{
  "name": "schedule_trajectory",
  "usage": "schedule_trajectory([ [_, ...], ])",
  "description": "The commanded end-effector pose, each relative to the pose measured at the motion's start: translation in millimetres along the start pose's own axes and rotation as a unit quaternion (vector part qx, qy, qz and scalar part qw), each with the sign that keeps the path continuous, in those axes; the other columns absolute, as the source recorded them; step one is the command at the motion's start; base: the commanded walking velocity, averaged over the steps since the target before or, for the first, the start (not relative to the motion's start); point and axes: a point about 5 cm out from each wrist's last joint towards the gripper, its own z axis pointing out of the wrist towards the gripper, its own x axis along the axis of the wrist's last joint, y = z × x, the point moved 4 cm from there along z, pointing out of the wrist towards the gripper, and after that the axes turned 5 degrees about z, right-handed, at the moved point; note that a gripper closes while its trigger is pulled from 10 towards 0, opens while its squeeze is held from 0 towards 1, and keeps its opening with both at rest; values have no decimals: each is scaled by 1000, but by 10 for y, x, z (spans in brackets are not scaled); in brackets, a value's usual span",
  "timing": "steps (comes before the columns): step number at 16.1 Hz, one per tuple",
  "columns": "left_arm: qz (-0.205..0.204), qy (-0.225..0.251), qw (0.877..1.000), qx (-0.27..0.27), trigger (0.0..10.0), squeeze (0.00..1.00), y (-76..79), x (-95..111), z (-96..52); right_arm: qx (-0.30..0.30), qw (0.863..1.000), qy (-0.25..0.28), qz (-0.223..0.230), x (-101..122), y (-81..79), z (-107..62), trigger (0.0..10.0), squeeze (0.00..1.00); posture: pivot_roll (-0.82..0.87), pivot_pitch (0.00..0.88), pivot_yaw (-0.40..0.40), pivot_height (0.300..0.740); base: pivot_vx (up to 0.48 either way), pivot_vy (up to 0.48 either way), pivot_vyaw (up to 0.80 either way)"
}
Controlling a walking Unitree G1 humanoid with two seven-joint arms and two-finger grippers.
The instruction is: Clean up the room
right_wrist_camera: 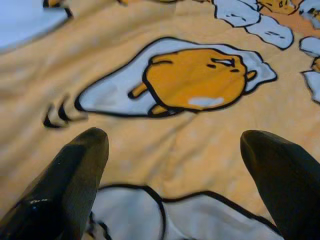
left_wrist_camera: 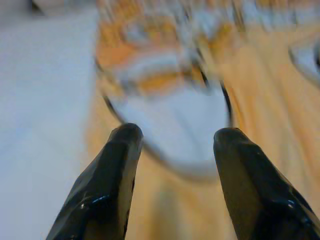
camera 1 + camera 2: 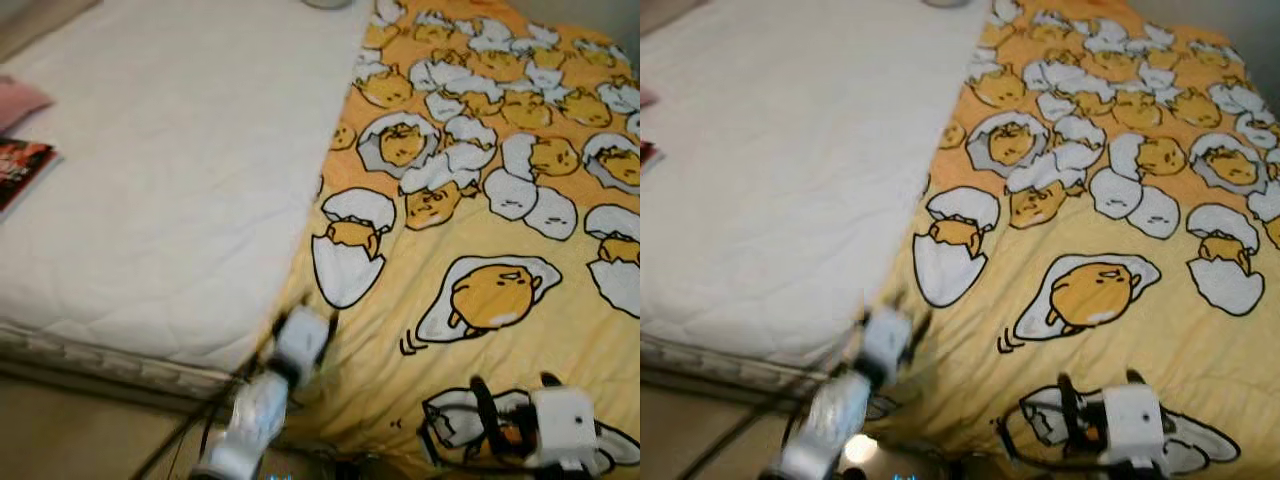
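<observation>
Yellow egg-print blanket (image 3: pixel 500 200) lying over the right of the white mattress (image 3: pixel 170 170), left gripper (image 2: pixel 172 137) and right gripper (image 1: pixel 172 137) both hovering spread open above its near edge, red book (image 3: pixel 18 170) lying far left.

Even, soft light, no hard shadows – head views slightly soft, left arm (image 3: pixel 262 400) smeared – left wrist view heavily motion-blurred.

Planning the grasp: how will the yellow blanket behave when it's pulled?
The blanket looks soft and creased, so it will likely flop and bunch. It covers much of the bed, so it may drag rather than lift.
</observation>
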Motion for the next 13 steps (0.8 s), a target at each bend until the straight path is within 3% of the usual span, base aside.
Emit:
schedule_trajectory([
  [1, -8, 4, 1000, 17, 10000, 0, -42, 45, 15, -1, 999, -13, 30, -78, 29, 43, 10000, 0, -83, 202, -71, 740, 0, 0, 0],
  [2, -9, 20, 999, 36, 10000, 0, -146, 141, 53, 14, 999, -6, 46, -53, -28, 160, 10000, 0, -64, 200, -67, 740, 0, 0, 0],
  [3, -6, 52, 997, 48, 10000, 0, -277, 361, 43, 52, 996, -2, 68, -34, -182, 451, 10000, 0, -3, 202, -59, 740, 0, 0, 0],
  [5, -7, 64, 996, 58, 10000, 0, -408, 541, -44, 88, 992, -24, 93, -116, -369, 838, 10000, 0, 76, 217, -49, 740, 0, 0, 0],
  [7, 25, 69, 994, 80, 10000, 0, -599, 656, -170, 118, 986, -53, 107, -188, -569, 1194, 10000, 0, 200, 250, -42, 740, 0, 0, 0],
  [9, 38, 57, 993, 97, 10000, 0, -749, 680, -275, 131, 983, -73, 102, -222, -665, 1349, 10000, 0, 276, 277, -36, 740, 0, 0, 0],
  [10, 46, 43, 993, 104, 10000, 0, -815, 669, -332, 121, 983, -105, 87, -339, -632, 1384, 10000, 0, 296, 280, -37, 740, 0, 0, 0],
  [13, 50, 23, 993, 100, 10000, 0, -839, 665, -357, 72, 981, -177, 39, -722, -315, 1255, 10000, 0, 275, 273, -42, 740, 0, 0, 0],
])
